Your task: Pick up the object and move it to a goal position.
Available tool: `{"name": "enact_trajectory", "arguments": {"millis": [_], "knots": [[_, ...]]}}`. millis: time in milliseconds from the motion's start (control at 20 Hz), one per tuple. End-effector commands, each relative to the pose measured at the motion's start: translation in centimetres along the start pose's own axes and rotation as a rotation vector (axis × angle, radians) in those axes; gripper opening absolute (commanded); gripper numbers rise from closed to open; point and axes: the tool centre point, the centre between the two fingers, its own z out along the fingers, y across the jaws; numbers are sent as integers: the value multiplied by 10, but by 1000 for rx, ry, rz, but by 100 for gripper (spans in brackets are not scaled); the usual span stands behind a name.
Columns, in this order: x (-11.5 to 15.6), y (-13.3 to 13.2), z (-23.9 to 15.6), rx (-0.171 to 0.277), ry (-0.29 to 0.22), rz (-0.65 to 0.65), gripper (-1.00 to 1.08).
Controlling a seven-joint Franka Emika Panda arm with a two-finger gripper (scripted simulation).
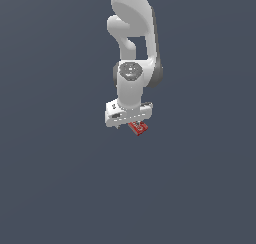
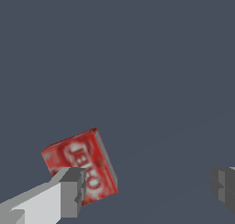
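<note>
Gripper first: my white two-fingered gripper [image 2: 147, 191] has its jaws spread wide and is gripping nothing, as far as I can see. In the wrist view one grey fingertip [image 2: 73, 191] overlaps the near edge of the small red boxy block [image 2: 82, 165], while the other fingertip [image 2: 223, 186] sits well apart from it, so the block lies off-centre, close against one finger and not midway between them.

That offset is my main worry. If I close from here, I judge the near finger would push or tip the block before the far one arrives, and it could twist out or get pinched on a corner. Descending further may also land that fingertip on top of the block, though I cannot tell whether it is touching already.

From the exterior view, the block [image 1: 138, 128] peeks out just beneath the white gripper [image 1: 129, 122], on the plain dark grey floor [image 1: 60, 188]. It looks like a small carton, turned at an angle to the fingers, bright red with faint white lettering on its broad upper face and a duller grey-red side panel.
</note>
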Motion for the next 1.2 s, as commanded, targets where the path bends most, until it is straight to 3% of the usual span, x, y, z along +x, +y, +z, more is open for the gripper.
{"name": "enact_trajectory", "arguments": {"millis": [0, 550, 1150], "knots": [[-8, -15, 12, 2, 6, -86, 100], [-34, -61, 42, 10, 27, -342, 100], [-38, -67, 52, 11, 29, -373, 100]]}}
